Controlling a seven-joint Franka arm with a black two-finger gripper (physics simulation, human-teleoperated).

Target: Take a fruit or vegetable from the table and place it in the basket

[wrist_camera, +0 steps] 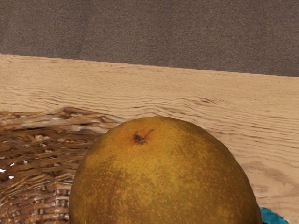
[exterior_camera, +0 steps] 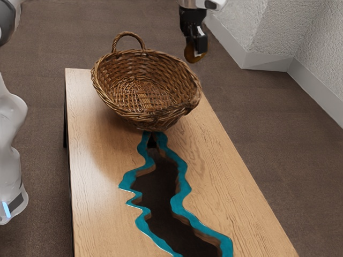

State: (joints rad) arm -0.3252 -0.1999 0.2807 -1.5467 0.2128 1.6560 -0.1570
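High in the exterior view, my gripper (exterior_camera: pixel 196 51) is shut on a yellow-brown, pear-like fruit (exterior_camera: pixel 190 53), which hangs in the air. One finger covers part of its side. The wicker basket (exterior_camera: pixel 155 120) stands on the table, and the fruit appears beyond its rim toward the exterior view's upper right. From the wrist view, the fruit (wrist_camera: pixel 163 177) looms large, its small dark stem spot facing the camera, with the woven basket (wrist_camera: pixel 35 158) partly behind and beside it.
The wooden table (exterior_camera: pixel 96 182) has a dark, river-like strip with teal borders (exterior_camera: pixel 183 187) running from near the basket. The basket's looped handle (exterior_camera: pixel 128 35) rises at its far side. Brown floor and a pale wall (exterior_camera: pixel 268 35) lie beyond.
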